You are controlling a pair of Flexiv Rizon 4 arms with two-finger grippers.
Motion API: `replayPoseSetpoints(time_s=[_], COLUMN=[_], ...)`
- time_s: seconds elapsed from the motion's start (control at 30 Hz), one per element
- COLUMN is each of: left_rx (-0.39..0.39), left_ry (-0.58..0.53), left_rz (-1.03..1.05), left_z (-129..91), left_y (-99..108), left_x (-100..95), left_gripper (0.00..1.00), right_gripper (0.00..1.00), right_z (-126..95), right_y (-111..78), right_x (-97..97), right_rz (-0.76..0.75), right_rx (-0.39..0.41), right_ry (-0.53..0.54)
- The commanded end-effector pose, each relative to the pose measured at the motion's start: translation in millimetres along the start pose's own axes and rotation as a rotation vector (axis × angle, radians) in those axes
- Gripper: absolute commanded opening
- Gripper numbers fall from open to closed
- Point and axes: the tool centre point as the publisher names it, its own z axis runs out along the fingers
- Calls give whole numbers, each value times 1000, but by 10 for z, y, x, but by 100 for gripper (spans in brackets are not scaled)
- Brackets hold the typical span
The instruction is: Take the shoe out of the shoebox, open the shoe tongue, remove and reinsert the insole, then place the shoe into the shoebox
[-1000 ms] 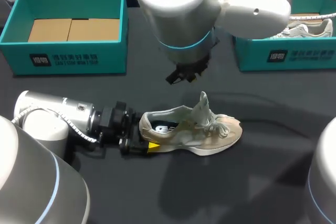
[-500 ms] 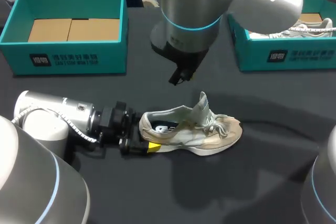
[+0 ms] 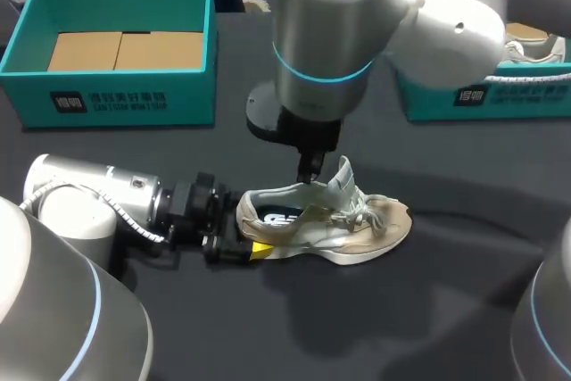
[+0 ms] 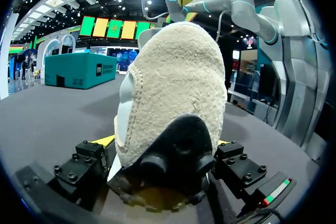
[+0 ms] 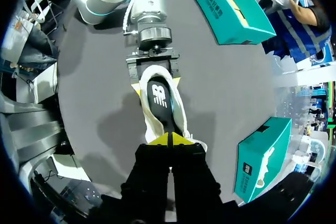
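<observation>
A beige and white shoe (image 3: 330,225) stands upright on the dark table, toe to the right, its tongue (image 3: 343,176) raised. Its black insole (image 3: 281,216) with a white logo lies inside. My left gripper (image 3: 254,234) lies low on the table behind the shoe. Its jaws stand wide, one on each side of the heel (image 4: 173,93), touching both sides. My right gripper (image 3: 310,174) points straight down at the shoe's opening beside the tongue. In the right wrist view its yellow tips (image 5: 170,139) are pressed together over the insole's (image 5: 159,98) front end, with nothing visible between them.
A teal shoebox (image 3: 125,95) with cardboard inside stands at the back left. At the back right, a second teal box (image 3: 482,95) holds another shoe (image 3: 526,46). My right arm's big wrist hangs over the table's middle.
My right arm has moved toward the front and come down a little, its shut tips still well above the shoe's opening. The left gripper and the shoe have stayed put.
</observation>
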Motion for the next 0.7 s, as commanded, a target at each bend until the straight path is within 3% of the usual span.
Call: replayPoseSetpoints(time_s=[0.03,0.3,0.5,0.7], left_rx=[0,0,0,0], left_ry=[-2,-2,-2,-2], left_rz=[0,0,0,0], left_z=[-14,-14,-14,-14], left_y=[50,50,50,50], left_x=[23,23,23,23], left_gripper=[0,0,0,0], right_gripper=[0,0,0,0], right_z=[39,39,248,266], right_y=[119,119,317,316], right_x=[13,13,231,224], right_rz=[-5,-5,-177,-172], right_rx=[30,30,-9,-9], right_ry=[0,0,26,27])
